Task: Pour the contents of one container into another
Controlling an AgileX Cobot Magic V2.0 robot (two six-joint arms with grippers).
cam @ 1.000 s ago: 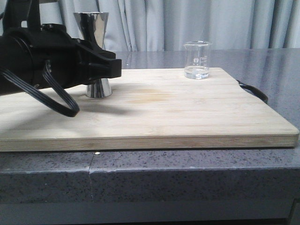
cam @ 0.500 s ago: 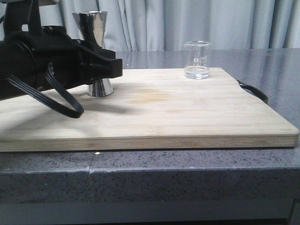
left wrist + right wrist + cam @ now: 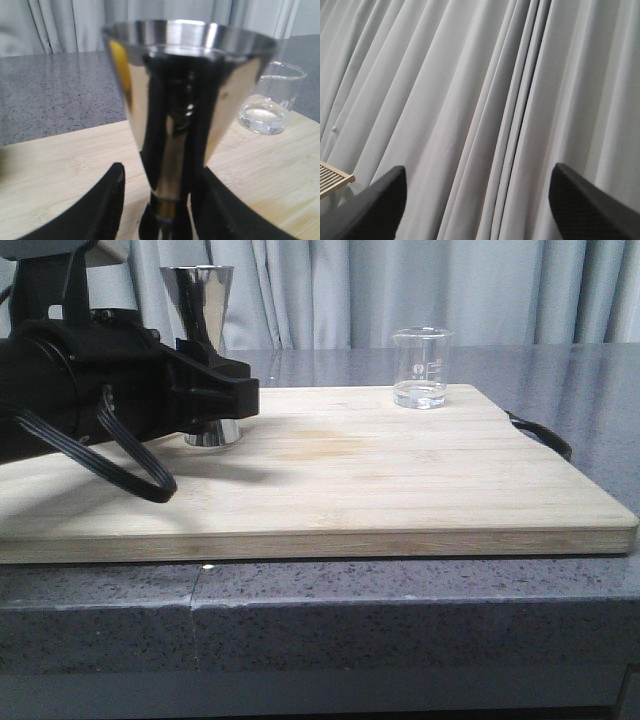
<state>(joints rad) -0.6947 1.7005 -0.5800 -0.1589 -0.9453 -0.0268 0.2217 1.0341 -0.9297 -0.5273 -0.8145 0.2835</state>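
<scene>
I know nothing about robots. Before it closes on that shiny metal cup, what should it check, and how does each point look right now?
1. Left gripper fingers either side of the metal cup: ok.
2. Fingers touching the cup: cannot tell.
3. Cup upright on the wooden board: ok.
4. Glass beaker upright, apart from the cup, clear liquid inside: ok.
5. Right gripper open, facing only curtain, not near the beaker: not ok.

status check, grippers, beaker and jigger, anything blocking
Left gripper around steel jigger, contact unclear. Right gripper open, facing curtain. Glass beaker upright on cutting board, untouched. Nothing blocking.
</scene>
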